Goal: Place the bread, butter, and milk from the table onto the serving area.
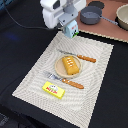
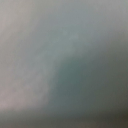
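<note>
My gripper is closed around the milk, at the far edge of the placemat.

I hold one carton, pale blue and white, just over the placemat's far border where the black table begins. In the middle of the mat sits one plate with the single loaf of bread on it. One knife lies between me and the plate; one fork lies beyond it. Farther still, near the mat's near edge, is one box of butter, yellow with a red label too small to read. Bare mat lies open on both sides of the plate. The wrist view is only a grey-green blur. Behind me, a reddish board carries a grey pot.
</note>
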Motion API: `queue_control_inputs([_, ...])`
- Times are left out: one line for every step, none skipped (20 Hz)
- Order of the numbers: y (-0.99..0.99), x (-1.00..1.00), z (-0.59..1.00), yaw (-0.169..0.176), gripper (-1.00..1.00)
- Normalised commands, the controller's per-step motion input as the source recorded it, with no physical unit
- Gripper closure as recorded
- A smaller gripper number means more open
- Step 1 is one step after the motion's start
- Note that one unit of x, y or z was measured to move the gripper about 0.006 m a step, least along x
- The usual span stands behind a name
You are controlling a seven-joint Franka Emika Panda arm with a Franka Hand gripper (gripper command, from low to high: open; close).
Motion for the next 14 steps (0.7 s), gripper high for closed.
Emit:
queue_control_inputs([0.15, 0.91, -0.21, -0.011, 1.0])
queue_control_inputs([0.22, 0.93, -0.17, -0.006, 1.0])
queue_control_inputs([0.24, 0.74, -0.18, 0.0, 1.0])
queue_control_inputs([0.31, 0.69, -0.17, 0.0, 1.0])
queue_control_inputs([0.34, 0.62, -0.17, 0.0, 1.0])
queue_control_inputs([0.31, 0.51, -0.17, 0.0, 1.0])
queue_control_inputs([0.33, 0.51, -0.16, 0.0, 1.0])
queue_control_inputs([0.31, 0.39, -0.18, 0.0, 1.0])
queue_control_inputs([0.36, 0.35, -0.14, 0.0, 1.0])
queue_control_inputs([0.34, 0.2, -0.12, 0.007, 1.0])
queue_control_inputs([0.32, 0.15, -0.04, 0.014, 1.0])
queue_control_inputs([0.34, 0.21, 0.0, 0.02, -1.0])
queue_control_inputs([0.33, 0.21, 0.0, 0.018, -1.0])
queue_control_inputs([0.31, 0.29, 0.09, 0.01, -1.0])
